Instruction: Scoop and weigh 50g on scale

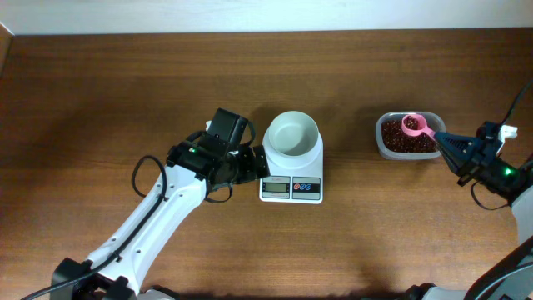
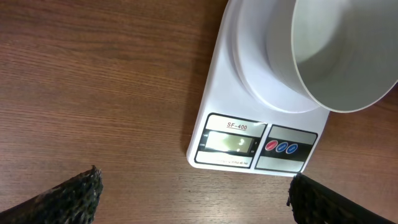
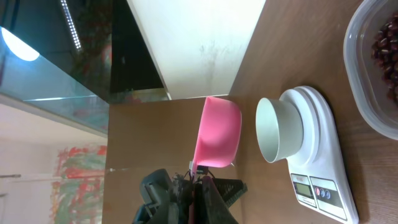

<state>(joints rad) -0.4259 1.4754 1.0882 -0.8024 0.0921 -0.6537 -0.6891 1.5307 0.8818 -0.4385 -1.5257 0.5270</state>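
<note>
On the table (image 1: 83, 83): bare wood all round; carries everything listed below.
Scale (image 1: 291, 169): sits mid-table, apparently switched on; has nothing to weigh yet.
Tub (image 1: 380, 137): clear plastic, well apart from the scale on the robot's right; appears to keep most of the stock.
Bowl (image 1: 291, 135): rides upright on the scale as its pan; shows a clean white inside, not one grain, so judged no portion delivered.
Left gripper (image 1: 256, 163): spread fully wide, grasps nothing; parked just beside the scale's left edge, looking down at the readout.
Right gripper (image 1: 443, 142): clamped tight on the spoon's handle at the tub's outer rim.
Spoon (image 1: 414, 126): pink, cup over the tub; loaded with beans.
Beans (image 1: 404, 147): dark red-brown, heaped loose inside the tub, with some in the spoon's cup; none on scale or table.
Display (image 2: 229, 144): lit, digits too faint to read.
Remaining, by judgement: carrying across, tipping into the bowl, repeating until fifty grams.
</note>
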